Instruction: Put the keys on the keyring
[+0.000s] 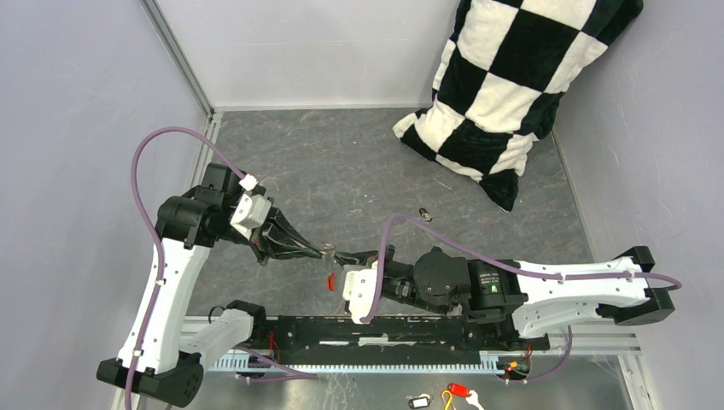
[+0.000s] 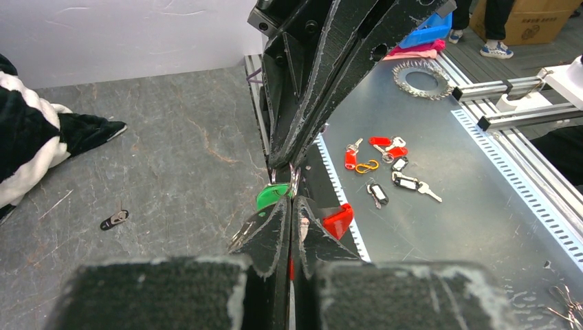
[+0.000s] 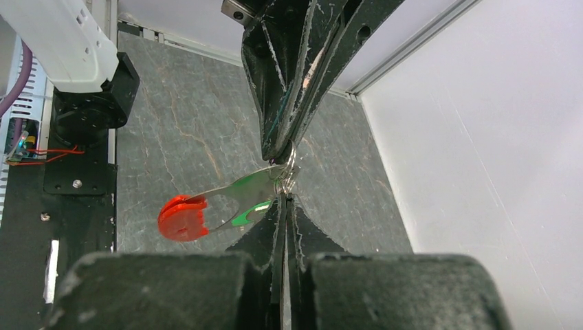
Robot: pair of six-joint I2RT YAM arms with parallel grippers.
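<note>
Right fingers [image 3: 265, 237] and left fingers [image 2: 269, 234] are both pinched closed, tip to tip, on the keyring [image 3: 287, 172] above the table [image 1: 341, 162]; red key [image 3: 182, 216] and green key [image 2: 271, 196] hang from it. Farther out, 1 dark key [image 1: 424, 214] lies loose. Likely risk: thin wire slipping either pinch, dropping everything.

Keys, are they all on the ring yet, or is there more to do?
Looks done: the long red plastic key and short green key seem to hang from the thin silvery metal keyring. In hand: the left pincer and right pincer both pinch that ring. To do: the small dark metal key lies alone on the grey table.
</note>
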